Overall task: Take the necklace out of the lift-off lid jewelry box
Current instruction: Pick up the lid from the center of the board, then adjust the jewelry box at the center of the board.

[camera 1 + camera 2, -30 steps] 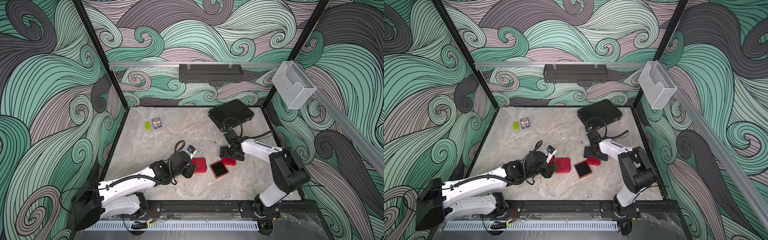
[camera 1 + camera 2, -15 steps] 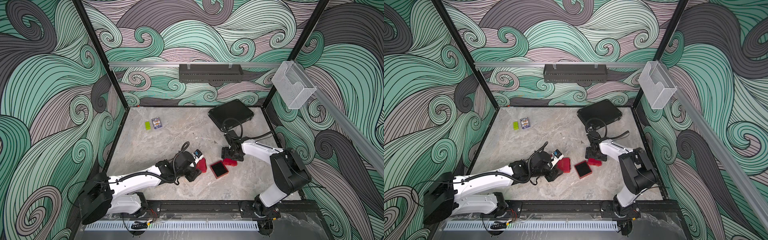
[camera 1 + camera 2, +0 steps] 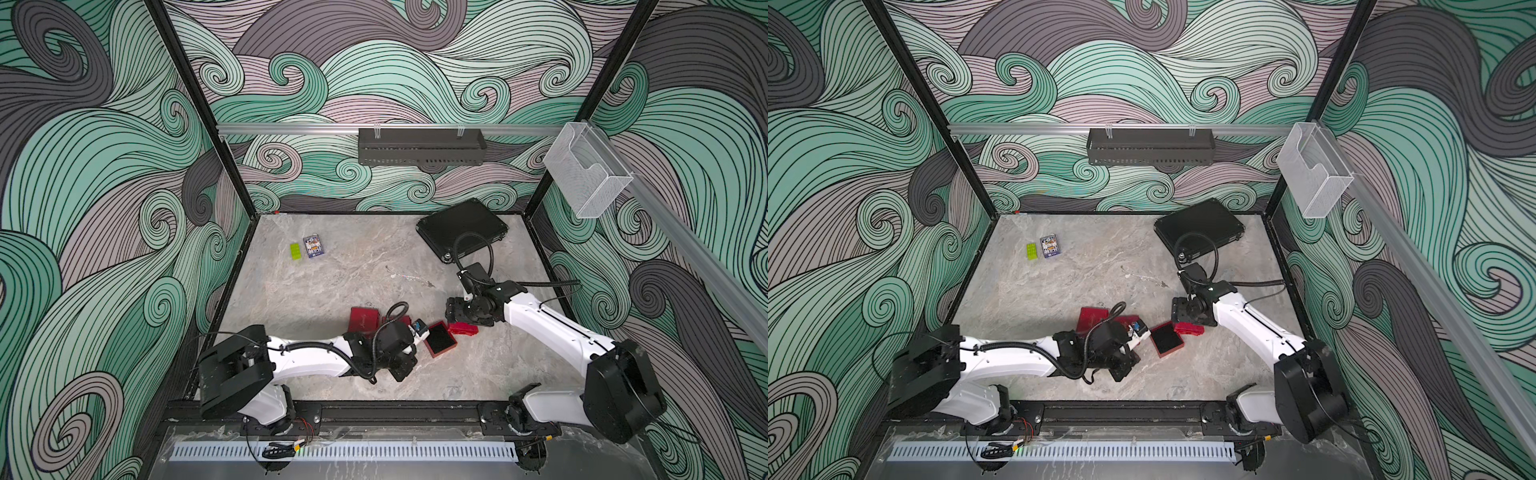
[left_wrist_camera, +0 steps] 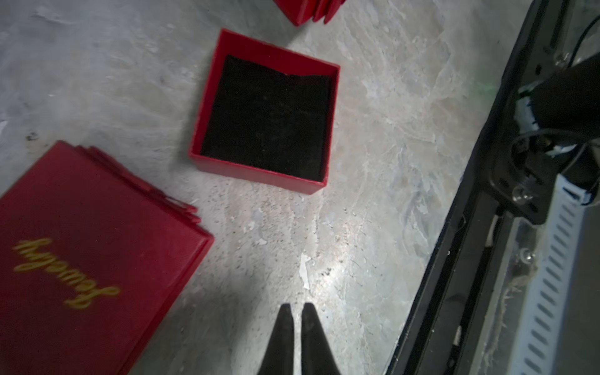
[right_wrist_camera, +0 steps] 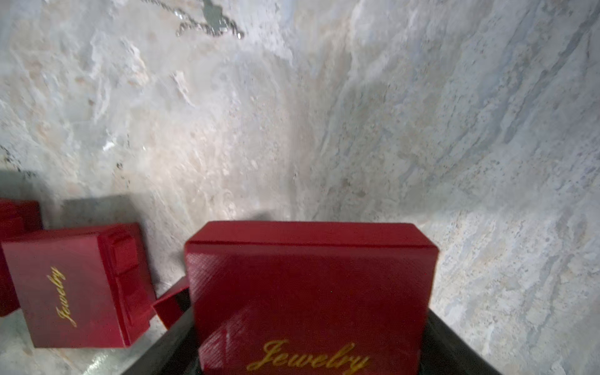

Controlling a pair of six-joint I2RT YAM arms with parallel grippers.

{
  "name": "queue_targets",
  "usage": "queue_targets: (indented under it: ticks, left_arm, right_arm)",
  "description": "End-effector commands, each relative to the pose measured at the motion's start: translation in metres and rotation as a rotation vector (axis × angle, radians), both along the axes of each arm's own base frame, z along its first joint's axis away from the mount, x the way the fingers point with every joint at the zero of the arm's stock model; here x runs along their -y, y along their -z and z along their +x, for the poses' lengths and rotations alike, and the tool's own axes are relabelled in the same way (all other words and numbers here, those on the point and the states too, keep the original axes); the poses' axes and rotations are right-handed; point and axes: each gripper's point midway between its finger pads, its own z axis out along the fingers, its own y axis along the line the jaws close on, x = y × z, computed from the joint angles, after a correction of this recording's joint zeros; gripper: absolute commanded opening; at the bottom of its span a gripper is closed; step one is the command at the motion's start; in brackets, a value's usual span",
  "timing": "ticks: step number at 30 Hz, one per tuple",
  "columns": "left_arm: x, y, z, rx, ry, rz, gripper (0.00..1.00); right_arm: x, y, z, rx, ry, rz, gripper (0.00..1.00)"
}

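Note:
The jewelry box base [image 3: 440,338] [image 4: 266,120] lies open, red outside, with only black lining showing inside. Its red lid [image 3: 465,329] [image 5: 308,276], lettered "Jewelry" in gold, sits between the fingers of my right gripper [image 3: 459,322] [image 5: 308,311], just right of the base. The necklace [image 3: 409,277] [image 3: 1144,277] [image 5: 207,27], a thin silver chain, lies on the table behind the box. My left gripper [image 3: 401,370] [image 4: 297,305] is shut on nothing, low over the table near the front rail, left of the base.
A closed red box [image 3: 363,320] [image 4: 81,259] lies left of the open base, with another red box [image 3: 401,320] partly under my left arm. A black case [image 3: 461,228] sits at the back right. A green block [image 3: 295,251] and a card pack [image 3: 313,246] lie back left.
My left gripper went from open to shut and the arm swung right and toward the front rail, uncovering a closed red box. The right gripper narrowed slightly around the lid.

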Motion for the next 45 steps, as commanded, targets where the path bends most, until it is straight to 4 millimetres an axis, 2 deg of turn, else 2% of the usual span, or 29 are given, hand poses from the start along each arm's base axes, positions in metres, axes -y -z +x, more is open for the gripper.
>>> queue_targets:
  ticks: [1, 2, 9, 15, 22, 30, 39, 45]
  left_arm:
    - [0.017, -0.010, 0.012, 0.060, -0.075, 0.011, 0.03]
    - [0.018, -0.007, 0.015, 0.066, -0.095, 0.029, 0.00]
    - [0.023, 0.002, 0.047, 0.166, -0.196, 0.149, 0.00]
    - [0.027, 0.015, 0.063, 0.199, -0.232, 0.240, 0.00]
    - [0.031, 0.016, 0.074, 0.180, -0.260, 0.202, 0.00]
    - [0.041, 0.012, 0.101, 0.136, -0.294, 0.132, 0.00]
    - [0.055, 0.011, 0.102, 0.106, -0.255, 0.091, 0.00]
    - [0.049, -0.006, 0.106, 0.081, -0.279, 0.022, 0.00]
  right_arm:
    - [0.007, 0.002, -0.017, -0.027, 0.013, -0.017, 0.77]
    - [0.008, 0.002, -0.020, -0.026, 0.013, -0.017, 0.77]
    - [0.015, 0.000, -0.029, -0.003, 0.033, -0.013, 0.77]
    - [0.016, 0.002, -0.035, -0.005, 0.032, -0.005, 0.77]
    - [0.014, 0.004, -0.040, 0.001, 0.029, 0.024, 0.78]
    - [0.005, 0.006, -0.043, -0.011, -0.001, 0.072, 0.78]
    - [-0.006, 0.012, -0.042, -0.030, -0.043, 0.107, 0.79]
    - [-0.020, 0.015, -0.035, -0.036, -0.070, 0.139, 0.79]
